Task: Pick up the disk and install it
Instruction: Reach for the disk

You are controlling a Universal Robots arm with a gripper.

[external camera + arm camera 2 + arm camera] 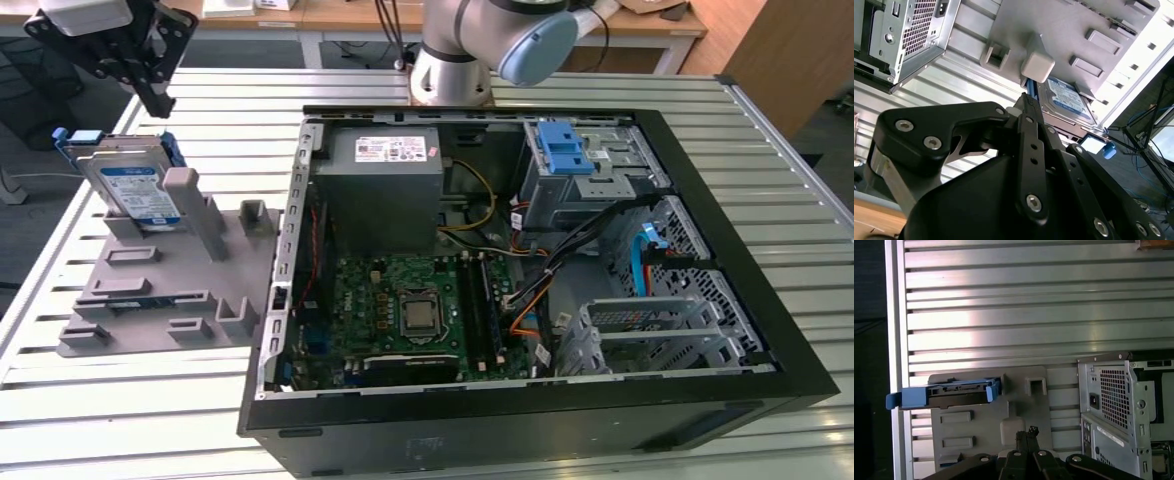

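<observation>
— To the exterior view's left of the computer case [534, 425], what do we have on the slatted table [134, 420]?

— We see a grey fixture [160, 290] lying just beside the case, and the disk [134, 185] stands upright in a slot at the fixture's end farthest from the case's front panel. Its white-and-blue label faces us in the exterior view, and the blue carrier bracket frames its edges.

— And the gripper [160, 103]?

— It hangs above that same end of the fixture, on the same side of the case, near the disk but apart from it. In the first wrist view we look down past the gripper [1027, 432] onto the fixture [984, 440], with the disk [959, 392] seen edge-on and the case [1114, 410] off to one side.

— Are its fingers parted?

— No. In both wrist views we see them pressed together, clenched on nothing. In the second wrist view the gripper [1026, 100] points toward the fixture [1074, 30], and the disk [1066, 100] shows its label just past the tips, with a corner of the case [909, 30] nearby.

— So the disk is not in the case?

— Right, we see it resting in the fixture outside the case. Inside the case we can make out the drive cage with its blue latch [567, 150] and the grey power supply [384, 185].
</observation>
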